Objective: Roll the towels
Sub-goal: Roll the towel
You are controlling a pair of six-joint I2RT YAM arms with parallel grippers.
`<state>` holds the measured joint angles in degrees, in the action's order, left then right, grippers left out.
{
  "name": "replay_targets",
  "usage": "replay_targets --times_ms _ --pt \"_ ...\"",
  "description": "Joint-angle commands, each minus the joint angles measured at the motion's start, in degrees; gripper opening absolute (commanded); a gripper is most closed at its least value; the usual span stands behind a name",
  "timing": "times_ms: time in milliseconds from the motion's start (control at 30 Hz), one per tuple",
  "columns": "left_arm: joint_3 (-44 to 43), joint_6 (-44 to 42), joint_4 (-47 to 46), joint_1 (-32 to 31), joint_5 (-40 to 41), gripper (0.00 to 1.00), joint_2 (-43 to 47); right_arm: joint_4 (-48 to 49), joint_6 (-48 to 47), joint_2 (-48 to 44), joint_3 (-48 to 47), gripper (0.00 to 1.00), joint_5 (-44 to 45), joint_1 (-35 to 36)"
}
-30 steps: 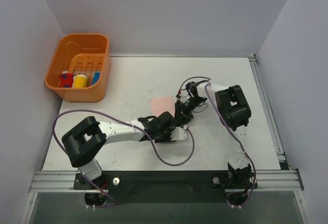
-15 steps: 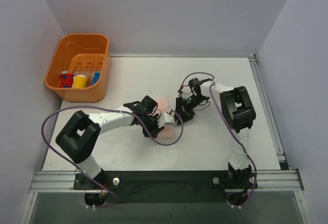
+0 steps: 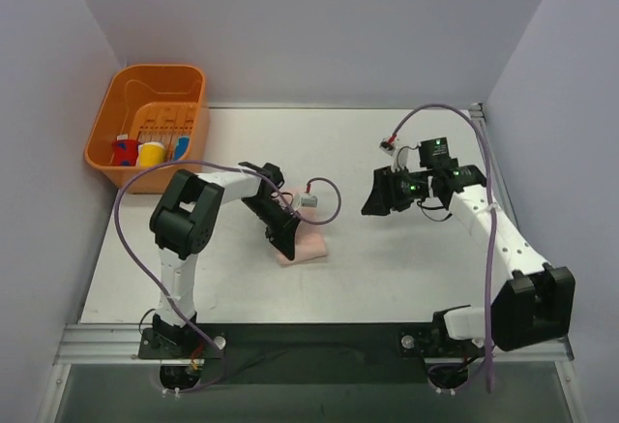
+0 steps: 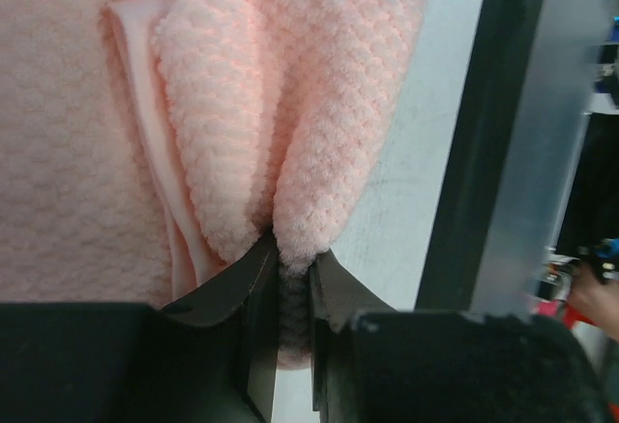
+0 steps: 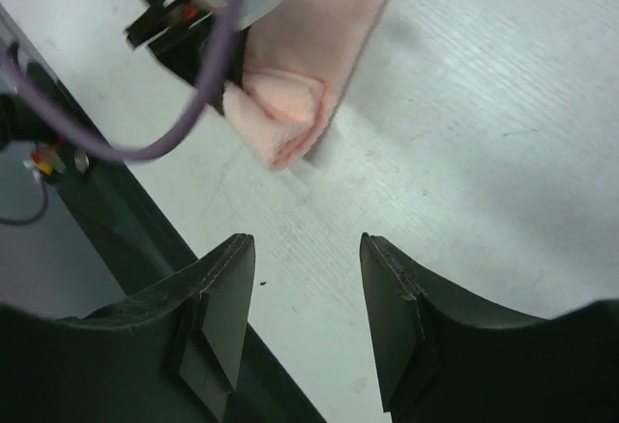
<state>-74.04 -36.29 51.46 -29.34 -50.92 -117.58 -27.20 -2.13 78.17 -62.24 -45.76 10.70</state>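
The pale pink towel (image 3: 304,244) lies folded near the middle of the table. In the left wrist view its fluffy folded edge (image 4: 290,133) bunches up between my fingers. My left gripper (image 3: 283,239) is shut on that edge (image 4: 290,263). My right gripper (image 3: 375,200) is open and empty above bare table, apart from the towel; its wrist view shows the pink towel (image 5: 300,65) ahead with the left gripper on it, and my own jaws wide apart (image 5: 308,278). The green and blue towel is out of view.
An orange basket (image 3: 182,176) at the back left holds a few small coloured objects. A purple cable (image 3: 324,200) loops over the table beside the towel. Walls stand on three sides.
My left arm turned its gripper nearly in place at the towel, which shifted toward the near side and folded. My right arm pulled away to the right and stretched out.
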Motion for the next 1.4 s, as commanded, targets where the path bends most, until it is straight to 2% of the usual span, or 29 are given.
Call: replay_targets --times_ms 0,200,300,400,633,833,900,933,1000,1033,1167,1267,1367 --pt "-4.78 -7.82 8.12 1.74 2.66 0.20 -8.09 1.10 -9.89 -5.91 3.34 0.48 4.52 6.94" --pt "-11.82 -11.25 16.20 2.18 4.77 0.22 -14.78 5.30 -19.74 -8.92 6.25 0.51 15.06 23.64" --pt "-12.79 -12.22 18.05 2.27 5.30 0.23 -16.54 7.33 -25.98 -5.94 6.60 0.54 20.86 31.10" --pt "-13.41 -12.31 18.58 2.18 5.56 0.24 -17.24 10.23 -29.06 -0.31 5.03 0.54 22.72 35.51" --pt "-12.71 -11.43 18.59 2.62 5.83 0.27 -17.86 19.55 -32.24 12.60 3.44 0.55 24.05 40.45" --pt "-12.71 -10.64 17.97 2.97 5.74 0.30 -18.03 22.89 -33.11 17.36 4.49 0.53 23.00 41.77" --pt "-12.71 -10.55 17.97 2.98 5.83 0.31 -18.12 22.63 -32.76 18.59 4.67 0.45 21.24 41.86" --pt "-12.71 -10.47 17.97 3.15 5.65 0.32 -18.12 22.46 -32.24 19.21 4.76 0.35 20.63 41.86" --pt "-12.36 -9.94 17.36 3.24 5.57 0.32 -17.95 21.32 -31.36 20.43 4.50 0.26 19.66 41.77" --pt "-12.18 -9.94 17.27 3.41 5.48 0.33 -17.60 20.79 -30.83 21.83 4.06 0.17 19.57 41.60" --pt "-9.81 -8.18 14.38 4.46 4.95 0.44 -14.62 14.91 -27.58 24.57 0.29 0.00 15.45 39.67" --pt "-8.49 -6.51 11.83 6.04 3.29 0.52 -11.28 8.33 -27.57 24.92 -0.87 0.00 11.31 38.61" --pt "-9.01 -5.19 11.47 8.15 2.67 0.54 -9.08 3.58 -27.66 26.06 -2.44 0.00 7.97 37.82"
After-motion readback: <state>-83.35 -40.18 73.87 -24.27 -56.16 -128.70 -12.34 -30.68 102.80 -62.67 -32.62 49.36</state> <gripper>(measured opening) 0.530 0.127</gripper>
